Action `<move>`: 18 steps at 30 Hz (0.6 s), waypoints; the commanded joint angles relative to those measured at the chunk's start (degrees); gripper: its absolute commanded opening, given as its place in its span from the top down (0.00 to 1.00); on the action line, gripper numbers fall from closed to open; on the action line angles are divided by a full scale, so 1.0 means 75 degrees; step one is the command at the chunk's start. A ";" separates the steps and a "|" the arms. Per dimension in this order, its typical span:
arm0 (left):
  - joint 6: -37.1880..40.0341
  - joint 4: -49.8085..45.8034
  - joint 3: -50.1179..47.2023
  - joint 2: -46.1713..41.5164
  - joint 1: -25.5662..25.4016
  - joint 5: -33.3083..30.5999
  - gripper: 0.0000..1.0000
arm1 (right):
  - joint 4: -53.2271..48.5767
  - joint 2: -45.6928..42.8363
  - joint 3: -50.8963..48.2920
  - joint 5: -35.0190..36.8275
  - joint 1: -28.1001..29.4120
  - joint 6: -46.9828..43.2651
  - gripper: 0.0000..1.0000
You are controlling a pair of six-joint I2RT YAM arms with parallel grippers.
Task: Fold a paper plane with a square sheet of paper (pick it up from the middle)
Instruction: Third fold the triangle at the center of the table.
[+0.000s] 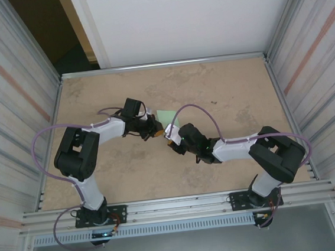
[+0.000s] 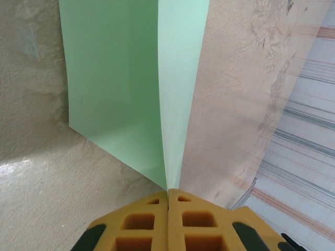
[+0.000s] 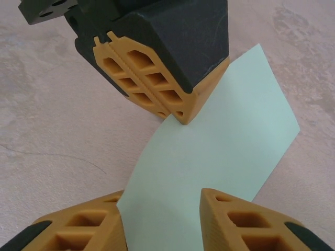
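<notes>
Currently I am reading the task as being at an early stage. The sheet (image 1: 168, 116) is lifted clear of the table (image 1: 223, 84) near its middle, between the two grippers, and it is not yet taking the form of a plane.

Left gripper (image 2: 167, 196): I am seeing its fingers closed flat together, pinching the sheet (image 2: 115, 78) at one near point. From that pinch the paper is bending into two panels that meet along a single line, more a soft bend than a pressed crease as far as I can judge.

Right gripper (image 3: 162, 194): I am seeing its fingers standing apart with the sheet (image 3: 220, 151) passing between them; it is straddling the paper, not clamping it. In the same view the left gripper (image 3: 175, 112) is nipping the sheet just beyond.

Done, by my judgement: pick-up and a first bend down the middle. Left: pressing that bend into a true crease, folding the corners into a tip, and forming the wings.

Orientation: in the overhead view the sheet is pointing from the left gripper (image 1: 157, 132) toward the far right, with the right gripper (image 1: 170, 142) just near of it. The bend line is running straight away from the left fingertips, and I am taking that line as the long axis. The free edges are hanging unsupported.
</notes>
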 commanded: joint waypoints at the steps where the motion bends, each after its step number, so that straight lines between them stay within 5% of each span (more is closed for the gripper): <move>1: -0.0011 -0.0128 -0.0041 -0.0102 0.0042 0.0000 0.99 | -0.0064 -0.0160 0.0000 -0.0215 0.0023 0.0023 0.68; 6: -0.0035 -0.0143 -0.0085 -0.0185 0.0042 0.0001 0.97 | -0.0196 -0.0093 0.0088 -0.0483 -0.0012 0.0065 0.82; 11: 0.0025 -0.0335 -0.0235 -0.0487 0.0185 -0.0173 0.82 | -0.0512 -0.0168 0.0135 -0.1121 -0.0163 0.0236 0.96; 18: 0.0363 -0.0414 -0.0460 -0.1251 0.0745 -0.0498 0.71 | -0.1236 -0.0132 0.0368 -0.2494 -0.0503 0.0854 1.00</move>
